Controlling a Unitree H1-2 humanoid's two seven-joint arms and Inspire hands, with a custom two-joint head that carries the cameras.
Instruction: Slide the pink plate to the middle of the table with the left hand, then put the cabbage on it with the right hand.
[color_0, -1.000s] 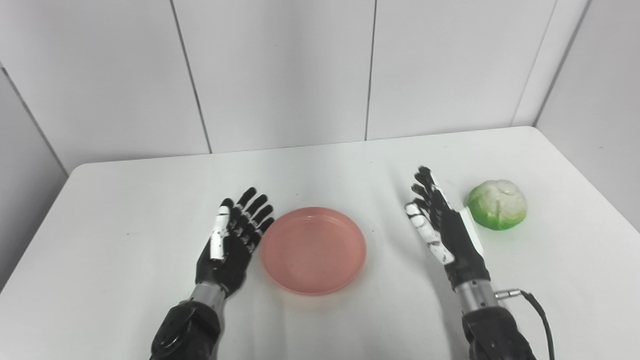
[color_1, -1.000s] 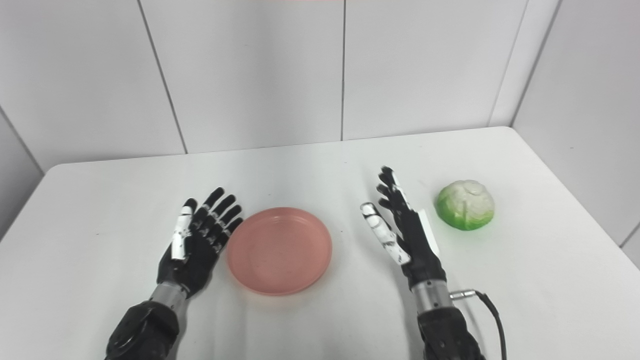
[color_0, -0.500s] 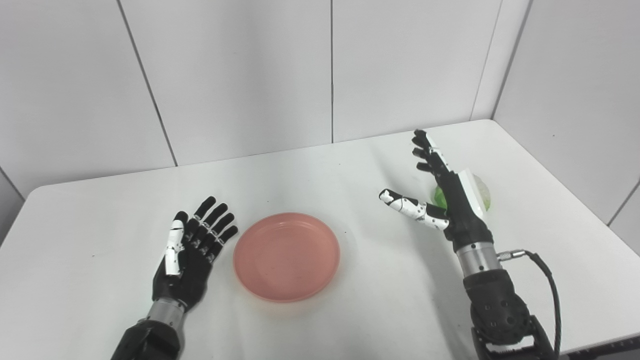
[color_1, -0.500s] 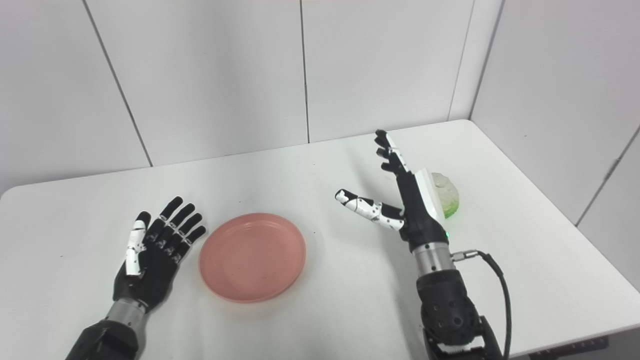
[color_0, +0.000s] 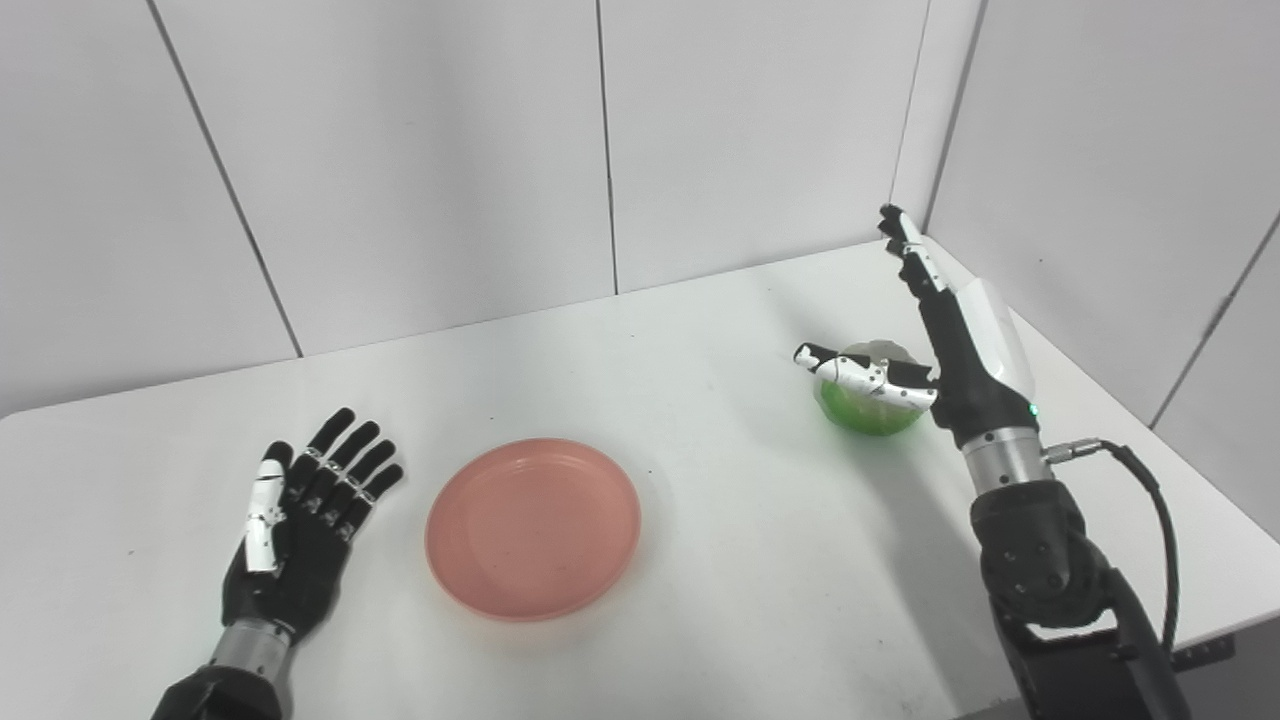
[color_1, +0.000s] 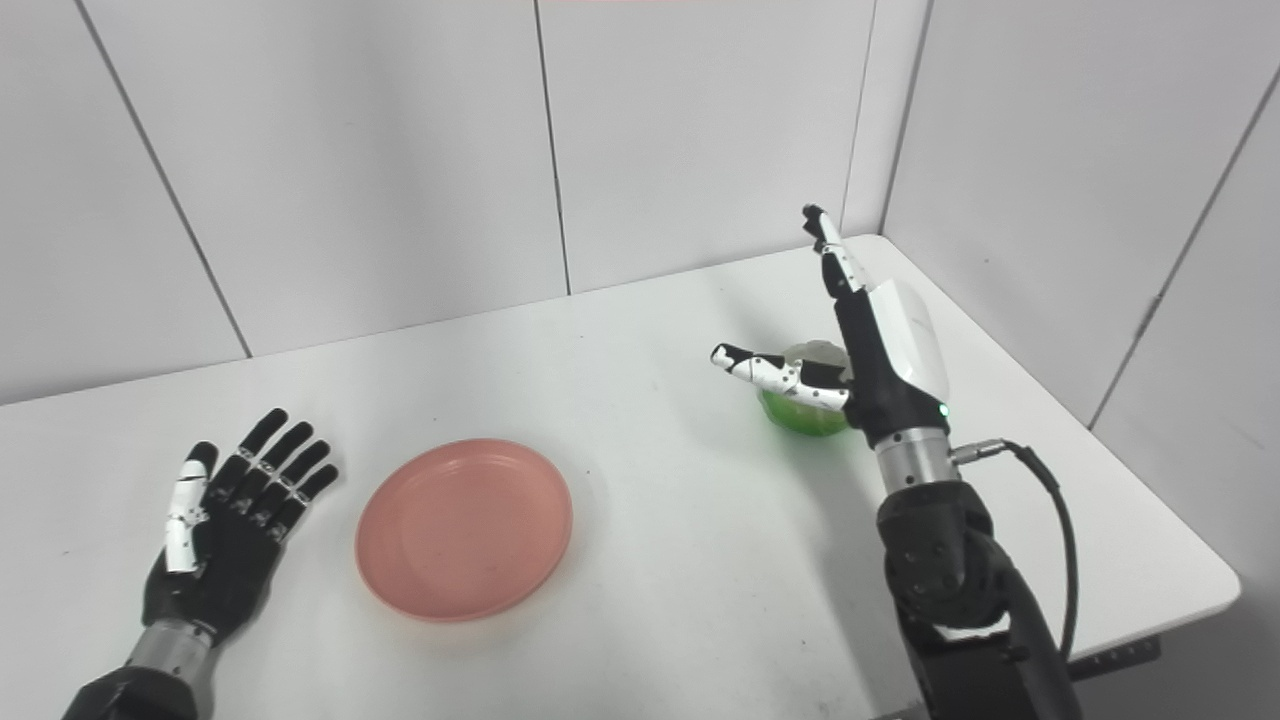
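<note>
A white tabletop (color_0: 700, 330) with rounded corners is set into a corner formed by plain white panelled walls (color_0: 420, 150), divided by thin dark vertical seams.

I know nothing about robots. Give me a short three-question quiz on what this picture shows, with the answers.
1. True or false: the cabbage already lies on the pink plate.
2. Which hand is raised beside the cabbage? A. left hand B. right hand
3. Fill in: the left hand rests on the white table with its fingers spread, holding ____.

Key:
1. False; the cabbage sits on the table, well apart from the plate.
2. B; its fingers are apart, not yet closed on the cabbage.
3. Nothing.
</note>
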